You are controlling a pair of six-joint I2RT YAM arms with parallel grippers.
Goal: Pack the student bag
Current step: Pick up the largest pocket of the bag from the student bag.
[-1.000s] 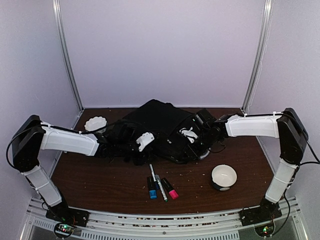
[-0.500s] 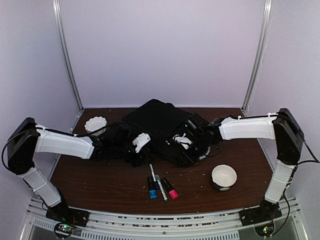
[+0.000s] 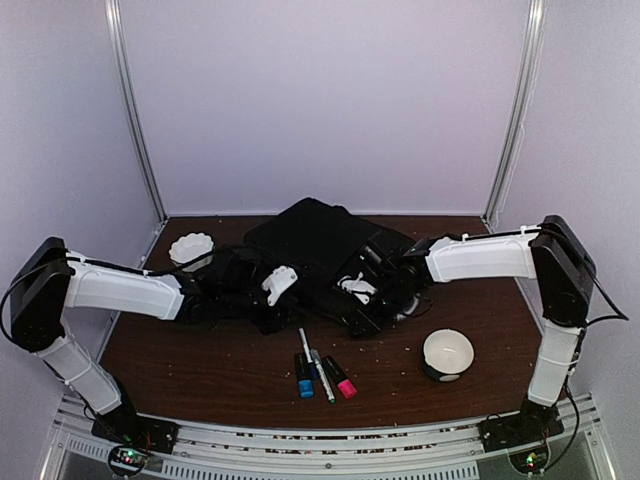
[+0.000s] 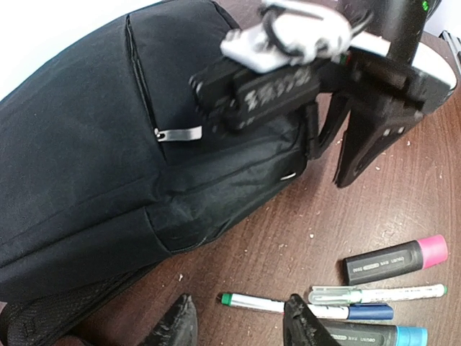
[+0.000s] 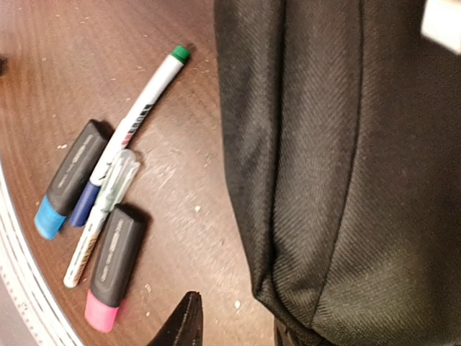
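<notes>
Top view: the bag (image 3: 310, 232) lies at the back middle of the table (image 3: 200, 360), zipped side up as far as I can tell. Main change over the last second: the right arm has moved a little toward the middle and down, and the right gripper (image 3: 362, 312) is now at the bag's near edge. The left gripper (image 3: 272, 312) has slid a little to the left and stays at the bag's near-left edge. The pens (image 3: 320, 372) lie loose just in front of the bag, untouched. Neither gripper's jaws are readable in this view.

Left wrist: the left gripper (image 4: 241, 328) has its jaws apart with nothing between them, only table and a pen tip beyond. The bag (image 4: 94, 151) fills the left of the view and looks closed, with a zip pull (image 4: 176, 134) lying flat on it. The right gripper (image 4: 346, 144) hangs over the bag's corner, jaws apart, holding nothing that I can see. The pens (image 4: 374, 294) are close by.

Right wrist: the right gripper (image 5: 230, 331) has its jaws apart with bare table in the gap; the far jaw is at or against the bag (image 5: 338, 144), contact unclear. The pens (image 5: 101, 209) are to the left.

Meaning: both arms are closing in on the bag, probably to open or steady it. Nothing is packed yet, so the task looks early.
</notes>
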